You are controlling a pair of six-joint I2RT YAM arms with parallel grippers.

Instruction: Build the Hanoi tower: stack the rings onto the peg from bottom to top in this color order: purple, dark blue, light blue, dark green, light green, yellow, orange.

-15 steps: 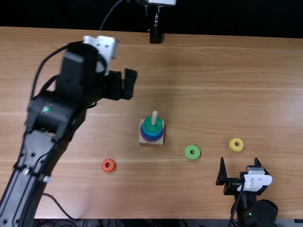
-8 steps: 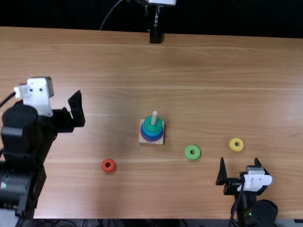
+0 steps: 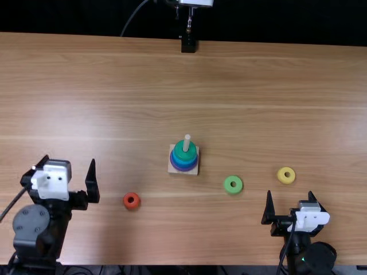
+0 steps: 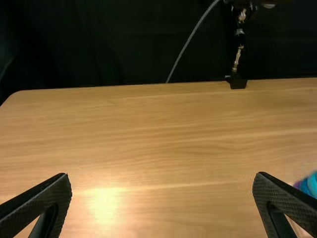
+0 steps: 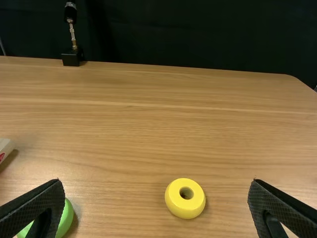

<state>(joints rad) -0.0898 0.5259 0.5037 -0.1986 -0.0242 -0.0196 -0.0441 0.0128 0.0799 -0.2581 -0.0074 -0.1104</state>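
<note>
While the left gripper (image 3: 69, 161) and right gripper (image 3: 289, 193) stand spread wide, the peg (image 3: 187, 142) carries stacked purple, blue and green rings (image 3: 183, 160).

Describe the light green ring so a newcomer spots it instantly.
In the top view, find the stacking peg mid-table. Go right and slightly down, stopping before the yellow ring. The light green ring is the only loose green one; the dark green ring is on the peg.

Our arms (image 3: 51, 243) are black, with white wrist mounts (image 3: 51, 181), dark cables (image 3: 12, 205) and rounded joint housings (image 3: 31, 222); our black fingers (image 4: 42, 201) taper, finely textured.
</note>
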